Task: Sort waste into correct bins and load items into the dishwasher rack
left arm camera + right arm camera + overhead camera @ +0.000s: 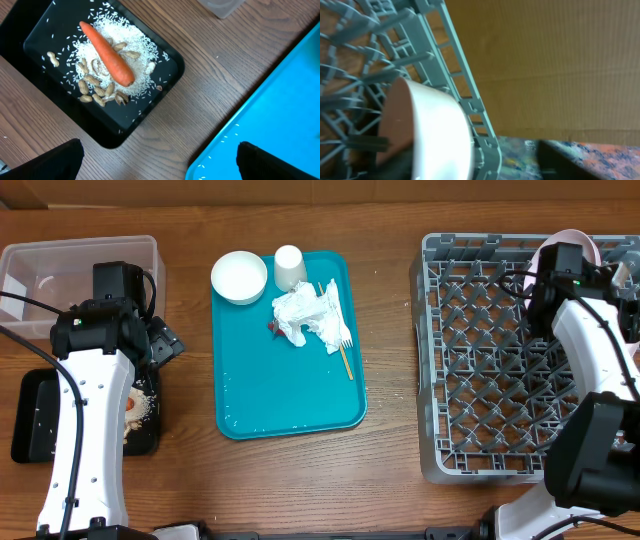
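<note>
From above, the plate (578, 238) stands on edge in the far right corner of the dishwasher rack (480, 370). Its width runs along the back wall and its top leans a little. The right hand (556, 275) hangs just beside it, and from up here I cannot tell whether it grips. On the teal tray (290, 395) wait a bowl (239, 277), a cup (290, 267), a napkin (308, 315) and a wooden stick (346, 360). The stick lies roughly along the tray's long side, slightly slanted. The left hand (163, 345) hovers over the inner edge of the black tray (35, 415), with the clear tub (40, 265) beyond it.

Through the left wrist camera, the left hand (157, 160) is spread wide with nothing between its fingers. Below it the carrot (107, 52) lies flat on a bed of food scraps (100, 90). Its long axis runs diagonally across the black tray, with the thick end nearer the teal tray. I'd worry that a low sweep toward the teal tray could clip the black rim and scatter grains over the desk (200, 100).

Through the right wrist camera, the plate (442, 132) shows at the lower left, tilted. Its pinkish face is toward the pegs and its white back toward the rack wall. The fingers (570, 160) stand apart, one well clear, so I judge the plate released. If its rim isn't seated between pegs it may topple or slide flat. The hand could also catch the rim as it pulls away.
</note>
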You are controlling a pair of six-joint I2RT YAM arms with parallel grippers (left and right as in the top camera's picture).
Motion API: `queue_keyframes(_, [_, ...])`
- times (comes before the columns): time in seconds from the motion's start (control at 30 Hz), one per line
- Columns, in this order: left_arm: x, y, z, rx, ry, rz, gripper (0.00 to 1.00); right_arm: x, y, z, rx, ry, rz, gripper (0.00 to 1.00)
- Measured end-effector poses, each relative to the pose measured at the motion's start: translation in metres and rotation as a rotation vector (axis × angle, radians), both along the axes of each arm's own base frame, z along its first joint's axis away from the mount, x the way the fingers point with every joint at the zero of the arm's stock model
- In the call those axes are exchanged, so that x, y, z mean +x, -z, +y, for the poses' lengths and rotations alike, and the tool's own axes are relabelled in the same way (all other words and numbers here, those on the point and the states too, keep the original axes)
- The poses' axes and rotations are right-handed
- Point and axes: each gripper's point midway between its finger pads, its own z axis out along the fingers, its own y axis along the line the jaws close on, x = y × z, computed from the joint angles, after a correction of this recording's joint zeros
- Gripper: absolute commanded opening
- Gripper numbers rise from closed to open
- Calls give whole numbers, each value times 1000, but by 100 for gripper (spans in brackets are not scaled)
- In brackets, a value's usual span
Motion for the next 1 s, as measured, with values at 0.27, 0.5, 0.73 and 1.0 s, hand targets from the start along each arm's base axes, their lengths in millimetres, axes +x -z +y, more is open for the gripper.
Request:
queue_keyframes(0.27, [0,0,0,0,0,0,100,24,17,30,110,-101,-41,100])
queue_keyframes(0.5, [0,0,0,0,0,0,100,53,45,71,527,-172,-226,100])
queue_keyframes(0.73, [0,0,0,0,0,0,100,88,-39,97,813,-329,-592,100])
queue_keyframes(1.0, [0,0,0,0,0,0,100,86,-81,205,1335,-615,-653,100])
